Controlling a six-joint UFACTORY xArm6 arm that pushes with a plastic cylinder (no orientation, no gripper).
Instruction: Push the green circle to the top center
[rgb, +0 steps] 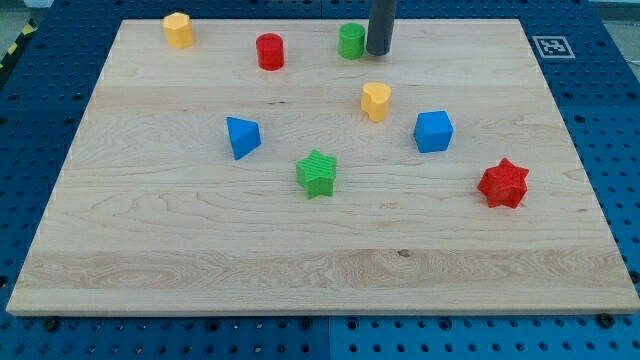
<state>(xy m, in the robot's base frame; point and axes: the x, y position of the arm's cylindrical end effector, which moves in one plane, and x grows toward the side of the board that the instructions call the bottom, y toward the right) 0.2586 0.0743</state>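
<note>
On the pale wooden board (150, 250), the small green cylinder block (351, 41) that the task calls the green circle sits close to the top edge, near twelve o'clock from the board's middle, perhaps a shade right of dead centre. The dark rod comes down just at its three o'clock side, and its tip (378, 52) looks to be touching or almost touching the block; it grasps nothing, being a bare rod with nothing to close. By my reckoning the job is nearly or wholly done, with at most a small nudge toward nine o'clock left. The red cylinder (270, 51) stands at the green one's nine o'clock, well apart, and the yellow heart-shaped block (375, 101) lies toward its five o'clock.
</note>
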